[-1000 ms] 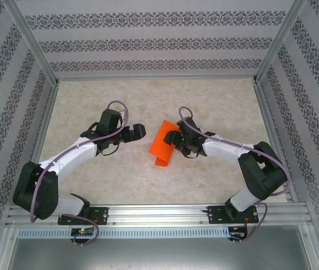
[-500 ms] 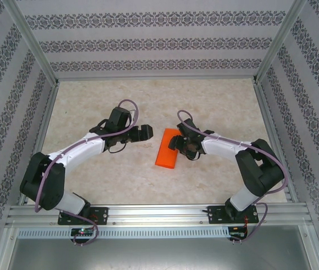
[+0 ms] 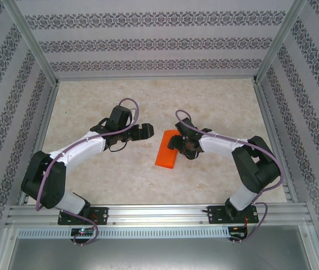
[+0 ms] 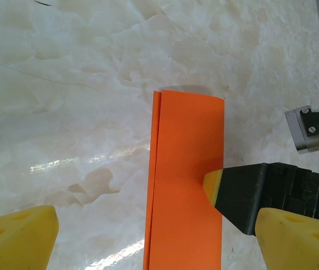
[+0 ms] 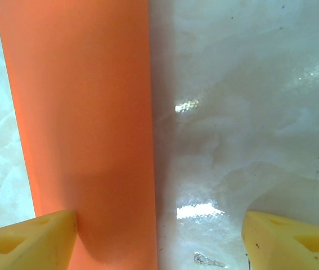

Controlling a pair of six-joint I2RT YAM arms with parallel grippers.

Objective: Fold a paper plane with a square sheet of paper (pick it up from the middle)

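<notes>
The square sheet of paper (image 3: pixel 166 149) lies flat on the table, folded in half into a long orange strip (image 4: pixel 184 180) (image 5: pixel 86 112). My right gripper (image 3: pixel 176 144) (image 5: pixel 159 247) is open at the strip's right edge. One of its fingertips (image 4: pixel 212 185) rests on the paper and the other is over bare table. My left gripper (image 3: pixel 146 133) (image 4: pixel 156 247) is open just left of the strip's far end, its yellow fingers (image 4: pixel 16 239) in the air without touching the strip. The paper plane is not finished yet.
The marble-patterned table top (image 3: pixel 204 107) has aluminium rails on all sides and patterned walls (image 3: pixel 148 42) behind. Both arm bases (image 3: pixel 83 214) are bolted at the near edge. Bare table stretches beyond and in front of the strip.
The paper went from a raised, curled fold to a flat strip on the table. My left gripper moved right toward it. My right gripper's jaws spread wider.
</notes>
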